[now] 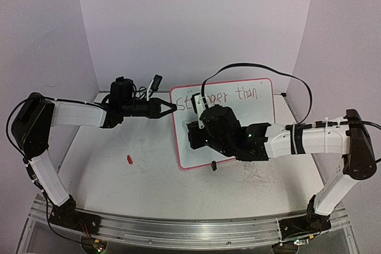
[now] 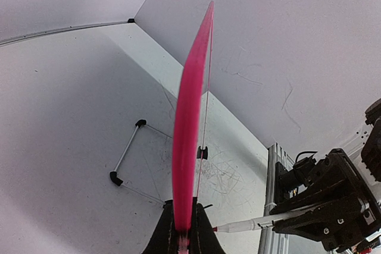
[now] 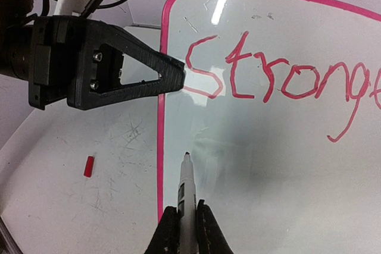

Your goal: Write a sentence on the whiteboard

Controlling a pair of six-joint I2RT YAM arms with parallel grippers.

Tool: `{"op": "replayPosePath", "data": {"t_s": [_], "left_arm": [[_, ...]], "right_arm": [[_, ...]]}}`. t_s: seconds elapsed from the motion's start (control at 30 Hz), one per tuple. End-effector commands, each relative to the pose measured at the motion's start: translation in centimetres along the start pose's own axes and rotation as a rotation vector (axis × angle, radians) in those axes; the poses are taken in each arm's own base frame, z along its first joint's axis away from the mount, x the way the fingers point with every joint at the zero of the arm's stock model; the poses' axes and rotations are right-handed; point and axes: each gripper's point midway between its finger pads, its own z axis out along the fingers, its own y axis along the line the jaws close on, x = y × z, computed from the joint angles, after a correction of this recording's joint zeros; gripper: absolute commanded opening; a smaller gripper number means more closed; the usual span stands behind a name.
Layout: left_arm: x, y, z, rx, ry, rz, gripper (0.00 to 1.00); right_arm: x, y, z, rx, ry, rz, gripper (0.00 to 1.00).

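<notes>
Left fingers (image 1: 170, 108) are clamped right down on the whiteboard (image 1: 250, 132), pinching its pink rim at the upper left edge, nothing else in their grip; the whiteboard sits skewed on the surface (image 1: 149, 182) between the two arms, a black clip foot (image 1: 212, 166) showing at its lower rim; right fingers (image 3: 169, 231) are closed tight around a marker (image 3: 186, 191), hanging over the whiteboard's left half; the marker's tip points at bare white just inside the left rim, below the big "S", and whether it touches I cannot tell; the sentence (image 3: 280, 78) runs along the whiteboard's top, "Stronger than" so far, its middle hidden under the right arm from above; a small red cap (image 1: 128, 159) lies on the surface, well left of the whiteboard's lower corner.
</notes>
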Motion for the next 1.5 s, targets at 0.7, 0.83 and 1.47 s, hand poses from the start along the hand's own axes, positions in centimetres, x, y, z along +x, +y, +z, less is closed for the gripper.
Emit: {"op": "replayPosePath", "data": {"t_s": [0.7, 0.83, 1.47], "left_arm": [[0.3, -0.5, -0.4, -0.007, 0.017, 0.005, 0.00], [0.3, -0.6, -0.4, -0.005, 0.015, 0.009, 0.00], [0.2, -0.8, -0.5, -0.002, 0.015, 0.010, 0.00]], "right_arm": [[0.3, 0.4, 1.7, 0.040, 0.009, -0.008, 0.00], [0.6, 0.6, 1.8, 0.030, 0.019, -0.014, 0.00], [3.1, 0.4, 1.5, 0.022, 0.084, -0.014, 0.00]]}}
